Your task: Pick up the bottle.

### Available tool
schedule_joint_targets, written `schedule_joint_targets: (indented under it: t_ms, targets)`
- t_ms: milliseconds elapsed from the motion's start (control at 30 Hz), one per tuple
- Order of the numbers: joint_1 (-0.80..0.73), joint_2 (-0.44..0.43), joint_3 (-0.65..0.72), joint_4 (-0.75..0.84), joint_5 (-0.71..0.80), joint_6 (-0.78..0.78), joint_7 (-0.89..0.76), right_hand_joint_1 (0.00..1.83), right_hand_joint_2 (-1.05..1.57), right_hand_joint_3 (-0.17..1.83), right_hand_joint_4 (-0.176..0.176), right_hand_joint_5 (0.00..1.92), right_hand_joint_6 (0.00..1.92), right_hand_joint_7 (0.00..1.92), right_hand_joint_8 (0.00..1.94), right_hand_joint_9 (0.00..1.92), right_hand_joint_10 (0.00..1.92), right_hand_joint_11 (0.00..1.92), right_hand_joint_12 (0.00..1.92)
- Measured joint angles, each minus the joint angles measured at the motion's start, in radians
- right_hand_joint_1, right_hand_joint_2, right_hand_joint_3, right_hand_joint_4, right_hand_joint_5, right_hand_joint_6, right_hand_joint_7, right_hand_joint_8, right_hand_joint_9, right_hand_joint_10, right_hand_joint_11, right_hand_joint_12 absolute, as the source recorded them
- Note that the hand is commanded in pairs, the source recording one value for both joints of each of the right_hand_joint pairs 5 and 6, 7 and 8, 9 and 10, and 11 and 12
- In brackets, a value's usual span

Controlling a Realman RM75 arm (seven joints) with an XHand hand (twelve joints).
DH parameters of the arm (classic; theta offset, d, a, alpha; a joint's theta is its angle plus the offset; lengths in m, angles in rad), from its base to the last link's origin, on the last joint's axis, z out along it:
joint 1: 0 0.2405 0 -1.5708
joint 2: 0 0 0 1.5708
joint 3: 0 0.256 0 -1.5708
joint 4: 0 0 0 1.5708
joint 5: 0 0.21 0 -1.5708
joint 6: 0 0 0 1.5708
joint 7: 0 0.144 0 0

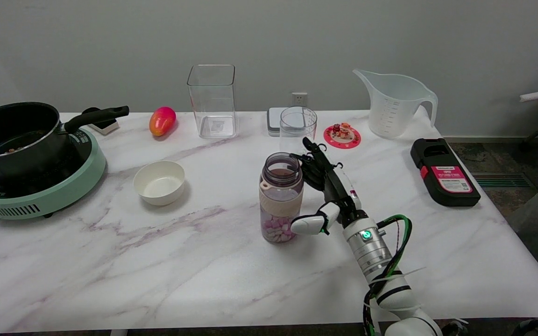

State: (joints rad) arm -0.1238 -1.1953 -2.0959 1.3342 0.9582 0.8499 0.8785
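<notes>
Right hand (327,191) about level, fingers (313,156) spread, thumb low.

Bright even light, soft shadows, sharp

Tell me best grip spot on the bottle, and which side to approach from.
Grip the bottle around its beige middle band, coming from its right side, where the right hand already sits open beside it. The bottle stands upright with its lid off, so a top grasp looks poor; the round, straight body suits a side wrap. The bowl to its left is well clear.
</notes>
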Motion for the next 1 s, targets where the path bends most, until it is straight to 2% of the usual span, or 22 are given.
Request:
schedule_joint_targets:
  t_ms: [667,1000]
  targets:
    - [0.016,-0.012,-0.005,-0.004,-0.002,-0.038,0.009,1.12,-0.38,0.55,0.000,0.11,0.11,0.43,0.43,0.49,0.49,0.55,0.55]
    - [0.024,-0.015,-0.006,-0.005,-0.003,-0.055,0.014,1.17,-0.28,0.64,0.000,0.11,0.11,0.44,0.44,0.49,0.49,0.55,0.55]
